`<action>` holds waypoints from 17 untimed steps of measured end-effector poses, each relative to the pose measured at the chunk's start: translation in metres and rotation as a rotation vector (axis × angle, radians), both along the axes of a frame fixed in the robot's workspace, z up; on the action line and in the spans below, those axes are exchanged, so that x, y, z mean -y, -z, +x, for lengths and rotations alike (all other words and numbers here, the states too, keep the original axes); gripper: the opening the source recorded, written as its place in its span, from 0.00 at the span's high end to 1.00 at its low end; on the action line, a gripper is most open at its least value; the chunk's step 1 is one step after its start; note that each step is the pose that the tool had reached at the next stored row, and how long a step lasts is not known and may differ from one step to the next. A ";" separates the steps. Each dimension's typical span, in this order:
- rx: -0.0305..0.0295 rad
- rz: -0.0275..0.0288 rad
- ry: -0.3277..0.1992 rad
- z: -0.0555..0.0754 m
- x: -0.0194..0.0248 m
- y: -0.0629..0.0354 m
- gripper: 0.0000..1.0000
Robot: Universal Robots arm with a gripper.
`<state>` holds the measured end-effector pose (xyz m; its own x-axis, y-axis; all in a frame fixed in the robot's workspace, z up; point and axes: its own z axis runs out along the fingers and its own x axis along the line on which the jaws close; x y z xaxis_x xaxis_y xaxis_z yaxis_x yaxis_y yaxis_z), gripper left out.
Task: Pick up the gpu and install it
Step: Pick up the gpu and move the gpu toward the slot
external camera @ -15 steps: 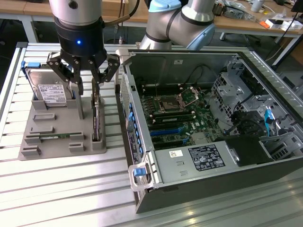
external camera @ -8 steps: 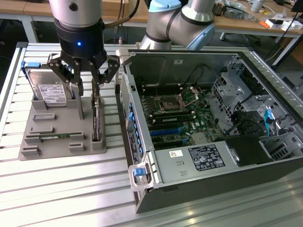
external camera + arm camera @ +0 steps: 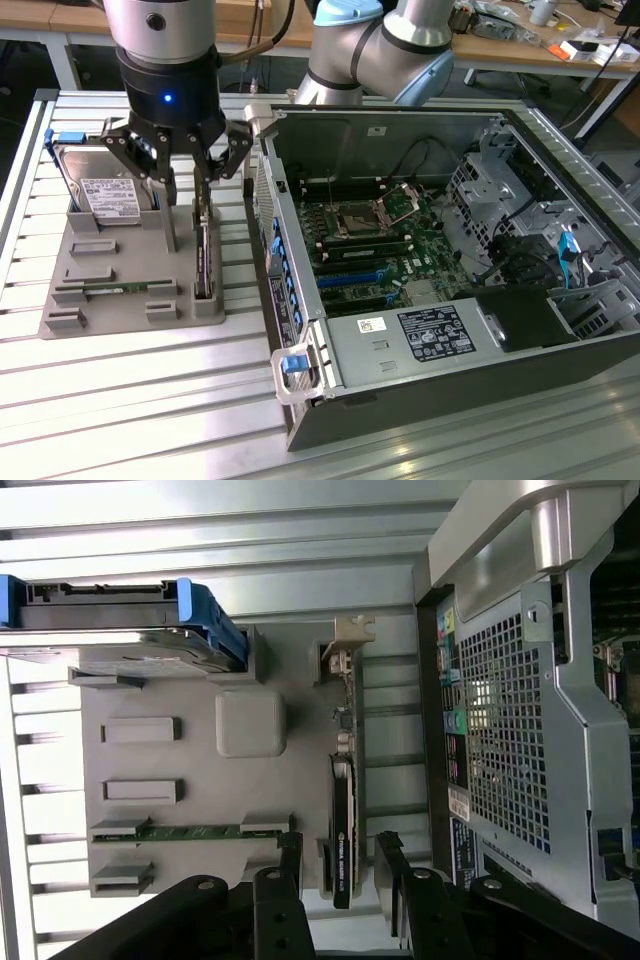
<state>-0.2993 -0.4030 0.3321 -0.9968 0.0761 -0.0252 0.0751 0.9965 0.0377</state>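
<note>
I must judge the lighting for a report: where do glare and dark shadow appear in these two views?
Exterior view: strong glare on the table slats before the grey holder; the computer case interior is unevenly lit, with dark shadow in places. Wrist view: the table slats are washed out; the pincer, open astride the gpu, looks nearly black.

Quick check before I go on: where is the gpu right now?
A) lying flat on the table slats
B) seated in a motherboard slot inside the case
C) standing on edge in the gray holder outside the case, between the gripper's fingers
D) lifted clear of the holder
C: the gpu stands on edge in the gray holder beside the case, and the open gripper straddles it with a gap on each side.
</note>
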 end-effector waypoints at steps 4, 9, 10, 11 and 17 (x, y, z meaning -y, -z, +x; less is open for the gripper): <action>0.0000 -0.0024 0.000 0.000 -0.0001 0.0019 0.58; -0.0001 -0.0055 0.000 0.001 0.0000 0.0038 0.58; -0.0001 -0.0061 0.000 0.002 0.0000 0.0042 0.58; -0.0001 -0.0068 0.000 0.002 0.0000 0.0046 0.58; -0.0001 -0.0136 0.000 0.004 0.0000 0.0091 0.58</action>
